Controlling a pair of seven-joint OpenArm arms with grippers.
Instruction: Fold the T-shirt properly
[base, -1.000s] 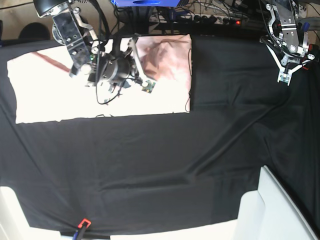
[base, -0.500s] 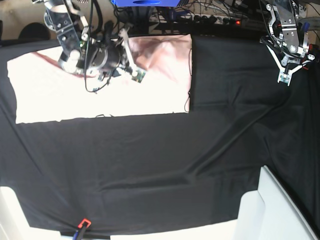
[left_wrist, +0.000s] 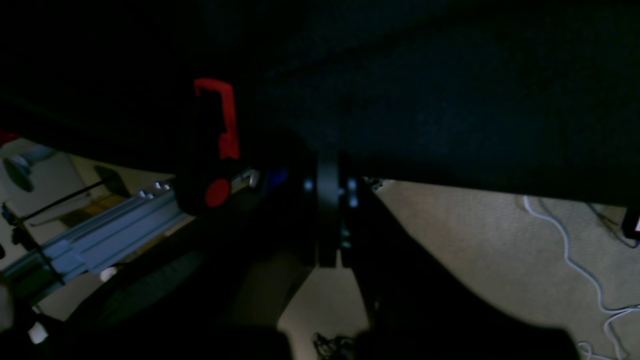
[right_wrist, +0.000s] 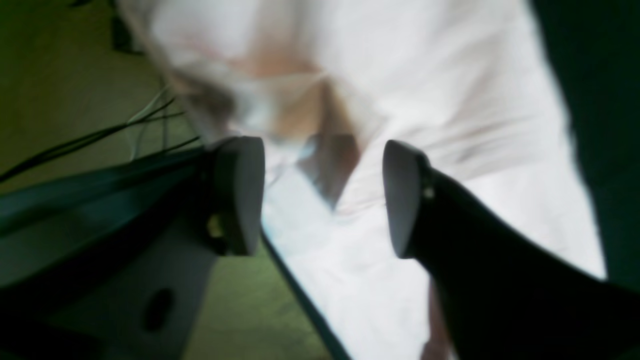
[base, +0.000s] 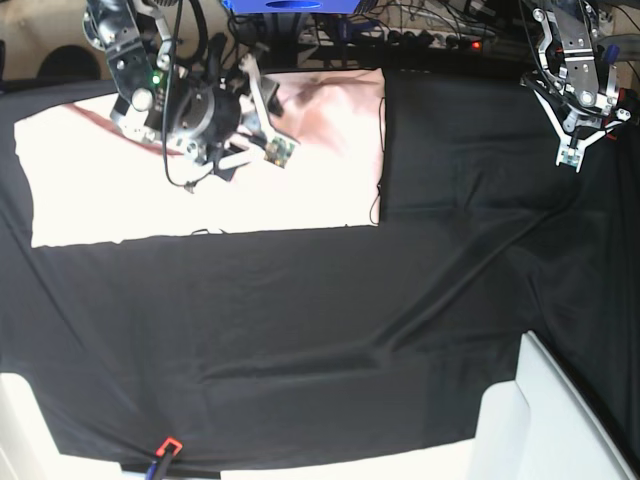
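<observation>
Moved: right end effector has slid back toward the far left corner of the shirt since a second ago, and its jaws have spread apart; the left arm hasn't budged.
Near edge: red clamp sits on the front lip of the tabletop, with a white box at the front right corner.
Cloth: black, covers the whole tabletop, with long creases running diagonally across the middle.
T-shirt: pale pink, lying flat in a wide rectangle at the far left of the tabletop, plain side showing, straight near edge, some rumpling and a shadowed fold at the far right part.
Right end effector: released, pads clearly apart with nothing between them, hanging over the shirt's wrinkled far portion; wrist view is blurry.
Left end effector: clenched on nothing, parked at the far right, well apart from the shirt.
Far side: cables and a blue box behind the tabletop.
</observation>
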